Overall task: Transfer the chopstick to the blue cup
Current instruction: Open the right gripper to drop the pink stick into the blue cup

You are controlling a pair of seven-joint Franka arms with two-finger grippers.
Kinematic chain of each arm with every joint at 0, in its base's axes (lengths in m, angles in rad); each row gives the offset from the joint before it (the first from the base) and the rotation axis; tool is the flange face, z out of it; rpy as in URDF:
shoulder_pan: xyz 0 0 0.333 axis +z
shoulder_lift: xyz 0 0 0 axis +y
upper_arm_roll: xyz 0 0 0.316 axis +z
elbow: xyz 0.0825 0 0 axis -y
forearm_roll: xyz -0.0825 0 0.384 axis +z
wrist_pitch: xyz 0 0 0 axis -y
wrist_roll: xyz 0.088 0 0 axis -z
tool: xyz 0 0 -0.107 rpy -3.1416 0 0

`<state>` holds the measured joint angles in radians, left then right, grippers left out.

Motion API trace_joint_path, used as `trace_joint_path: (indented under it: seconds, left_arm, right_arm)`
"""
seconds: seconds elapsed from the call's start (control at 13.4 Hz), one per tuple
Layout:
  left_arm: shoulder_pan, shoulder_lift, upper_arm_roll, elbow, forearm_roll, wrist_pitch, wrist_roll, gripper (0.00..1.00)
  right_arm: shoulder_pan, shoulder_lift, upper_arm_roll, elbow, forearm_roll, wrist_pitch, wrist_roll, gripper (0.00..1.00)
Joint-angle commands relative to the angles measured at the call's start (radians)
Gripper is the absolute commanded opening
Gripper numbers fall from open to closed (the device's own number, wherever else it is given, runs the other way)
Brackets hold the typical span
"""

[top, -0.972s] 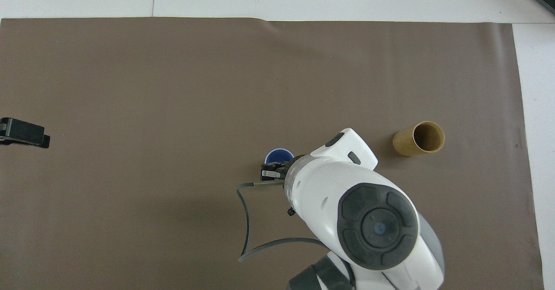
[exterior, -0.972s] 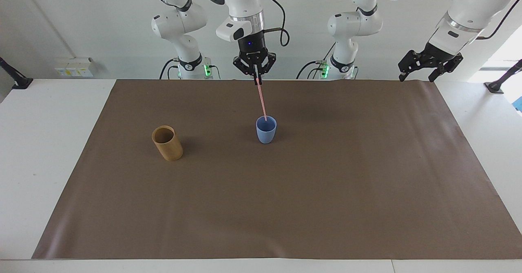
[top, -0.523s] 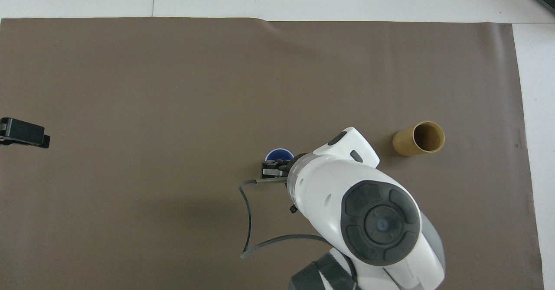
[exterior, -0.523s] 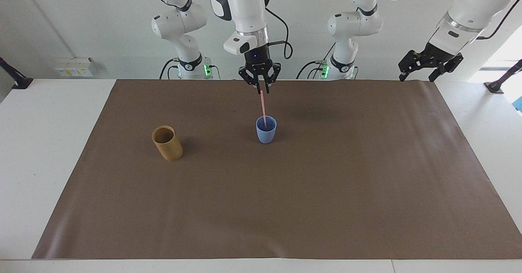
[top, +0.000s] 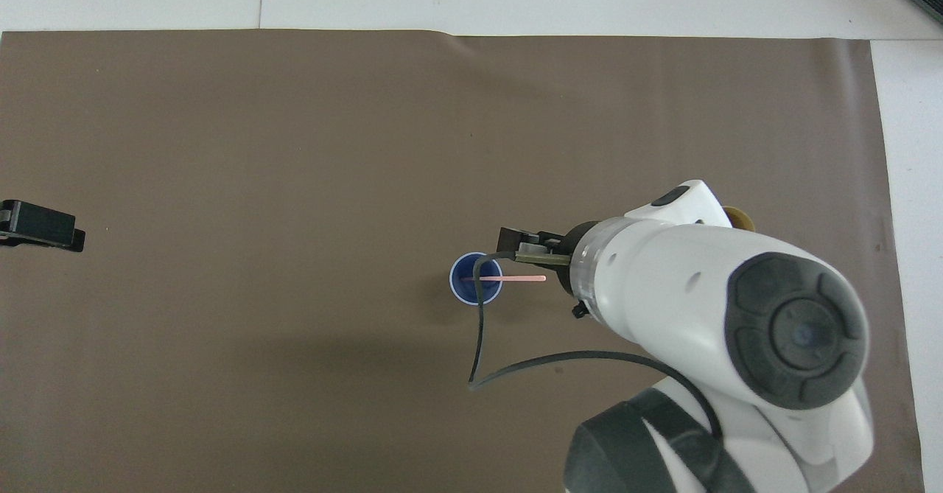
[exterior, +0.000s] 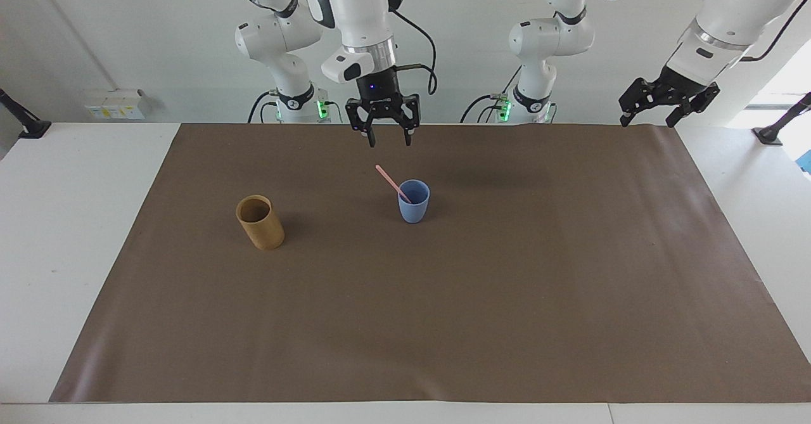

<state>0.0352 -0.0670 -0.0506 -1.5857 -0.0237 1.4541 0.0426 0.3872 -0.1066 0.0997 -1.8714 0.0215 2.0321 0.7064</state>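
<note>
The pale-pink chopstick (exterior: 389,180) stands in the light-blue cup (exterior: 414,207), its lower end inside and its top leaning over the rim toward the right arm's end of the table. In the overhead view the chopstick (top: 516,278) sticks out of the blue cup (top: 468,292). My right gripper (exterior: 389,140) is open and empty in the air above the cup's side away from the robot, a little toward the tan cup; in the overhead view the right gripper (top: 516,242) shows partly under its wrist. My left gripper (exterior: 652,120) waits open, raised at the left arm's end of the table.
A taller tan-brown cup (exterior: 261,224) stands empty on the brown mat (exterior: 443,316) toward the right arm's end; in the overhead view the right arm hides all but a sliver of the tan cup (top: 740,218). A grey cable (top: 479,331) hangs from the right wrist.
The right gripper has opened and let go of the chopstick, which now leans in the blue cup. The gripper has risen and shifted toward the tan cup. The left arm has not moved.
</note>
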Motion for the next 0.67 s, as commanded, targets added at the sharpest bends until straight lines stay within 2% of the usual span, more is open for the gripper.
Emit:
trace_joint_path:
  seconds: [0.0,0.22,0.37,0.6]
  left_arm:
    - [0.009,-0.016,-0.003,-0.014,0.001,0.011,0.005,1.0]
    - [0.009,-0.016,-0.003,-0.014,0.001,0.011,0.005,1.0]
    - [0.009,-0.016,-0.003,-0.014,0.001,0.011,0.005,1.0]
    - [0.009,-0.016,-0.003,-0.014,0.001,0.011,0.005,1.0]
  right_arm:
    - [-0.1,-0.044,0.0,0.024,0.011,-0.111,-0.056,1.0]
    - [-0.221,-0.038,-0.002,0.113,0.003,-0.257,-0.206,1.0]
    - [-0.318,-0.024,-0.02,0.159,0.011,-0.288,-0.296,1.0]
    - [-0.356,0.074,-0.029,0.315,0.0,-0.403,-0.335,1.0]
